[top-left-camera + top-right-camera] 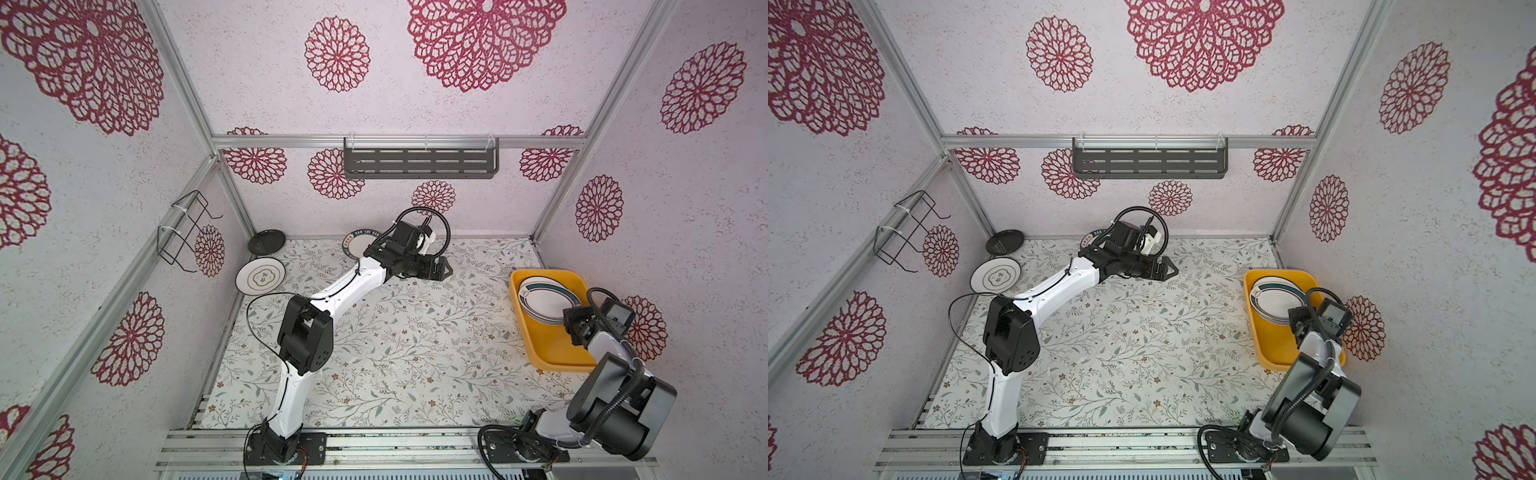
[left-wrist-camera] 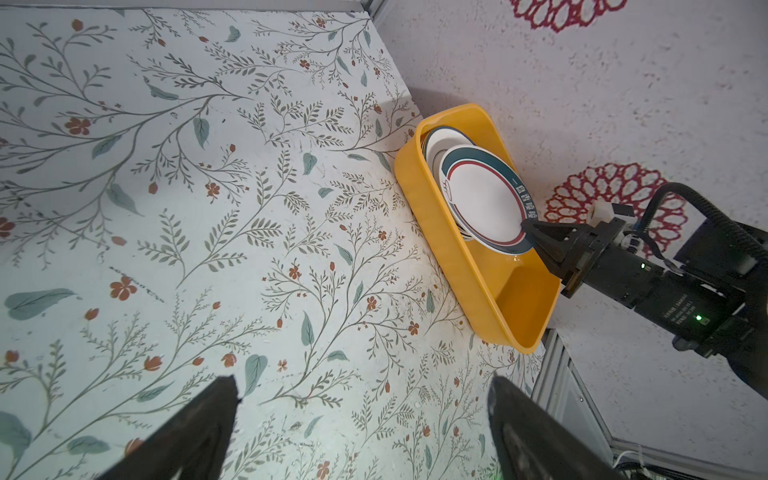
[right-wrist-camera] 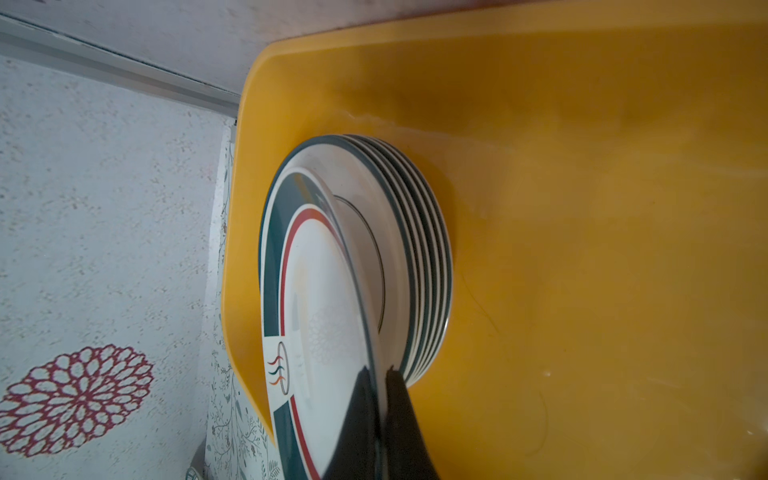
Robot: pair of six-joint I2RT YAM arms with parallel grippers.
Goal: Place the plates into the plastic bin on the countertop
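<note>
"NAN·SHI" lettering on far plate (image 1: 358, 247) rim

You have a dark grey slotted shelf (image 1: 419, 163) hanging from the aluminium rail (image 1: 270, 142) on the far wall. On the left wall, a black wire rack (image 1: 185, 232) is tied with white zip ties to the slanted frame bar, beside a crimson flower print (image 1: 210, 250).

Your top views look down over the countertop (image 1: 415, 332); both wrist cameras sight past their jaws to the plastic bin (image 2: 469, 274), the right far nearer.
</note>
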